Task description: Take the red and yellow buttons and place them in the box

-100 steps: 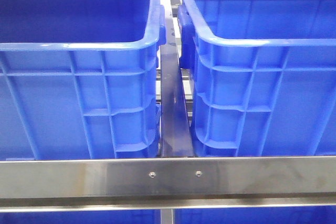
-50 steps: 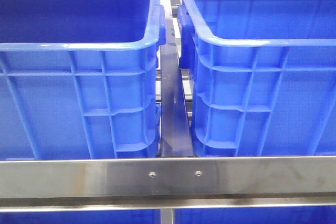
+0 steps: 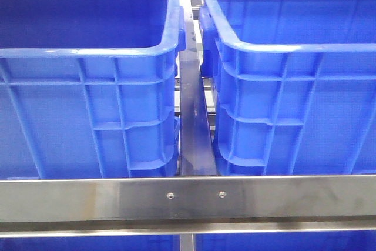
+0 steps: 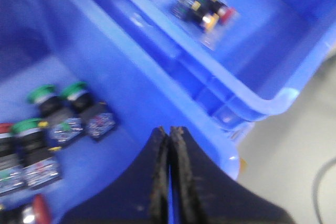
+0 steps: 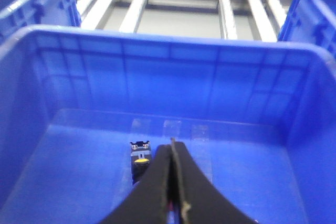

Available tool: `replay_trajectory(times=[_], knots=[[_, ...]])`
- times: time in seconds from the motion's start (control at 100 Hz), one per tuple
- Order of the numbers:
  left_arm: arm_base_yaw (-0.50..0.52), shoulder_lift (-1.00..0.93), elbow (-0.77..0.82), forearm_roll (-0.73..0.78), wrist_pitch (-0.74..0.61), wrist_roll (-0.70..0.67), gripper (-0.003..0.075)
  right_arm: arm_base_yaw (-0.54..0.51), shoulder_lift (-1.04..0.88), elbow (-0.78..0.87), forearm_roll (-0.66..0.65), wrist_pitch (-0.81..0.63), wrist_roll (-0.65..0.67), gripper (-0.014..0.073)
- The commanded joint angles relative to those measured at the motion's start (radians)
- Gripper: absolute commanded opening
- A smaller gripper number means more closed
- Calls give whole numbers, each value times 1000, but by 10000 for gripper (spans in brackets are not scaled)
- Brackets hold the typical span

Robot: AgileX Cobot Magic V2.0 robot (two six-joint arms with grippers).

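Front view: you've got two blue crates side by side, left crate and right crate, with a dark metal rail in the gap between them and a steel crossbar across the foreground. Neither arm shows here.

Left wrist view: left gripper is clenched, fingers pressed together with nothing between them. It hangs over the wall between two bins. In the near bin you'll see green-capped buttons clustered on the floor, plus a red-capped button at the frame edge. In the far bin a small group of buttons sits together, a yellow cap and a red cap among them. Picture is blurred, so finer detail isn't readable.

Right wrist view: right gripper is also clenched, tips together, grasping nothing. It hangs inside a blue bin. One yellow button lies on the bin floor just beside the fingertips; can't tell whether they touch.
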Motion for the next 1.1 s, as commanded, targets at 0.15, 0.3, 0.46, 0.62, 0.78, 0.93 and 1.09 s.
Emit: replay_trajectory(times=[0.15,0.3,0.46,0.62,0.78,0.93,1.09], knots=[[-9,-273,234,-22,-269,0,-20,-6,-230,107,13,56,-5,-70],[-9,-445,388,-22,-332,0,-20,-6,-357,180,13,93,2,-70],[-9,-622,507,-22,-353,0,-20,-6,-461,237,13,104,2,-70],[-9,-756,590,-22,-389,0,-20,-6,-498,263,13,103,2,-70],[-9,-806,606,-22,-394,0,-20,-6,-498,267,13,104,2,-70],[-9,-806,607,-22,-392,0,-20,-6,-498,267,13,105,2,-70],[-9,-806,607,-22,-392,0,-20,-6,-498,267,13,105,2,-70]])
